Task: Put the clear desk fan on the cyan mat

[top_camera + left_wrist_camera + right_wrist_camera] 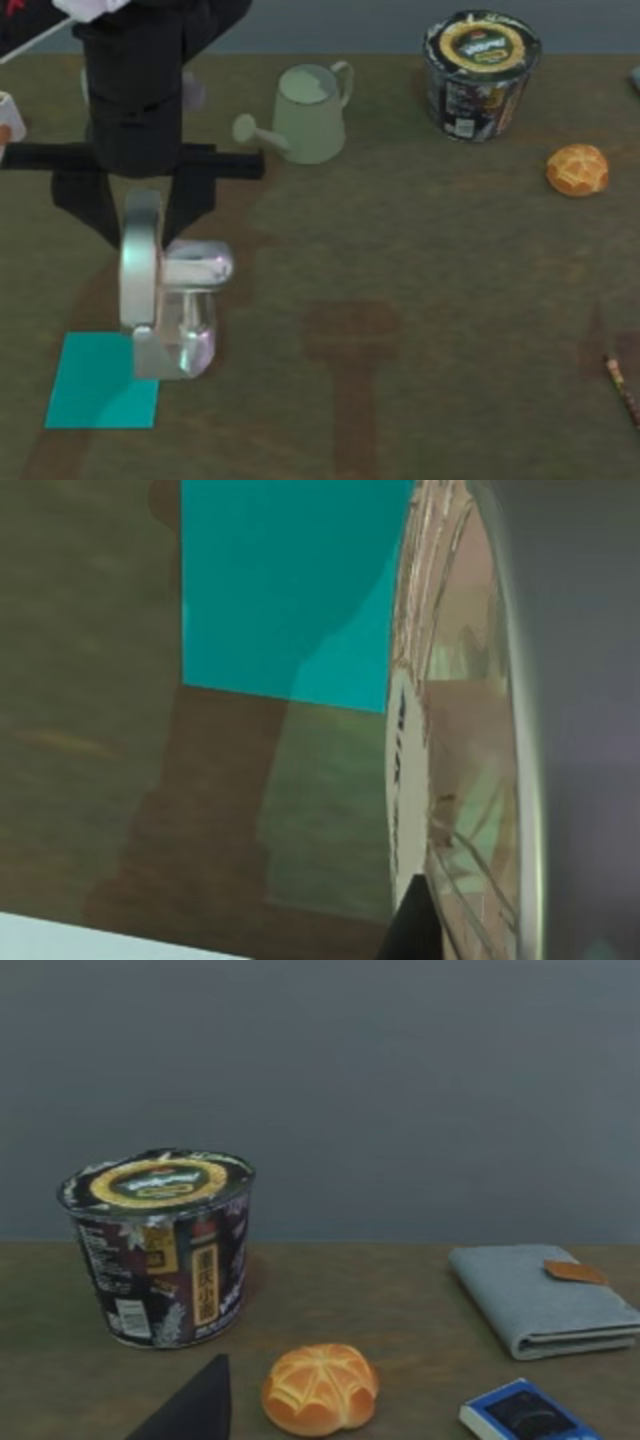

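The clear desk fan (170,295) is glassy, with a round ring, a silvery hub and a clear base. My left gripper (142,235) reaches down from the far left and is shut on the top of the fan's ring. The cyan mat (90,385) lies at the front left, and the fan's base overlaps its right edge as seen from above. In the left wrist view the fan (470,730) fills the right of the frame beside one dark fingertip (412,925), with the mat (280,580) beyond. The right arm is parked out of the top view; its wrist view shows one dark fingertip (195,1410).
A pale green watering can (310,110) and a noodle cup (480,75) stand at the back. A bread roll (577,168) lies at the right and a pencil (622,385) near the right edge. A grey wallet (540,1295) and a blue item (525,1415) lie by the roll.
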`<control>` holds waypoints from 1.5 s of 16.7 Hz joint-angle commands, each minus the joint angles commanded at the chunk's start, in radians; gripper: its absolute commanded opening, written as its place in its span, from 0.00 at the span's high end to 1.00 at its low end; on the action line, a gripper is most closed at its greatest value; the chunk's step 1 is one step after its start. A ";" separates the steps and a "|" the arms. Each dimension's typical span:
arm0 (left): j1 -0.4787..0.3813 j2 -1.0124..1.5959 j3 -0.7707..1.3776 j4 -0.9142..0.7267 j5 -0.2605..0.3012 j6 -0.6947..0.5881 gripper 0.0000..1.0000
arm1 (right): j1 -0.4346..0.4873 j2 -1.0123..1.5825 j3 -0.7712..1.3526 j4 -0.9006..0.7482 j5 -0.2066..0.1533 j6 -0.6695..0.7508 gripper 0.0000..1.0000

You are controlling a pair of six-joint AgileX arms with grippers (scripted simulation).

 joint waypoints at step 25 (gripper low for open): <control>0.231 -0.371 -0.496 0.248 0.102 -1.252 1.00 | 0.000 0.000 0.000 0.000 0.000 0.000 0.00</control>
